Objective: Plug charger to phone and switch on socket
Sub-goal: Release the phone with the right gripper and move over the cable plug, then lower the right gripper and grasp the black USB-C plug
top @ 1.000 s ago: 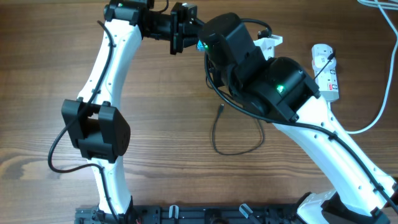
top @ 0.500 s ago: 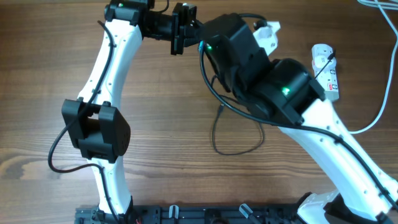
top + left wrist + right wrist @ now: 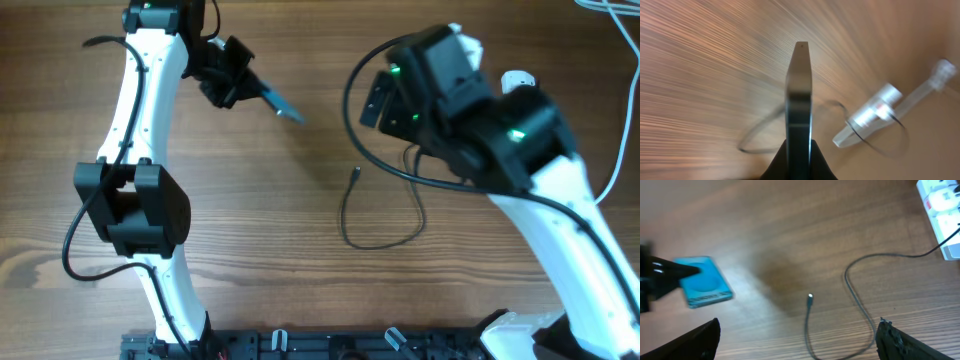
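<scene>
Left gripper (image 3: pixel 256 92) swung away, jaws clamping phone (image 3: pixel 283 105).

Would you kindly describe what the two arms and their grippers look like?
Both arms have white links joined by bulky black joint housings. The left arm carries a thin black cable looping beside it; the right arm has a similar cable and small green lights on its housings. The left gripper is black; the right gripper shows black, tapering fingers.
</scene>
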`<state>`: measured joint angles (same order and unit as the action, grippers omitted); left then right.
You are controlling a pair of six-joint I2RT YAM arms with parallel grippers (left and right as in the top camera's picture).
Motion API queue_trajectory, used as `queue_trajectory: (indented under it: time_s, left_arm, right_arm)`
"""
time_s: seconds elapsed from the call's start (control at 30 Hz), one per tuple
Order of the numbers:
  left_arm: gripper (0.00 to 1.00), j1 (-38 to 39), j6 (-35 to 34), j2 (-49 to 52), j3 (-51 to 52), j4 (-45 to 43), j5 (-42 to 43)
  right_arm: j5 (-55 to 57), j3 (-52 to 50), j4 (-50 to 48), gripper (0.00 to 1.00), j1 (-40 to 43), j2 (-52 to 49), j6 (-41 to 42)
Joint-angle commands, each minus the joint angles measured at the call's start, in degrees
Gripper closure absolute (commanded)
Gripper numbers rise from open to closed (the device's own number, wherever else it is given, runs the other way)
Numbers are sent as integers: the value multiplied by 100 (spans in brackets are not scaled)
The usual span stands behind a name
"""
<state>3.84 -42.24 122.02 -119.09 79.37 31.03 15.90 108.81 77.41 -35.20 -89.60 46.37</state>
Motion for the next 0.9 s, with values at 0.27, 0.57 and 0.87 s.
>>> queue_trajectory:
  time_s: [0.27, 0.57, 0.87]
  left_arm:
    - [96, -76, 369, -212, -17, 243, -2109]
    - [96, -85, 369, -212, -11, 304, -2151]
    - [96, -85, 369, -212, -11, 343, -2153]
  right_arm:
    - [-1434, -1329, -750, 37, 2, -1478, 192]
    - [-1554, -1370, -748, 63, 2, -2544, 374]
    - [-1851, -1899, -1263, 72, 4, -3021, 378]
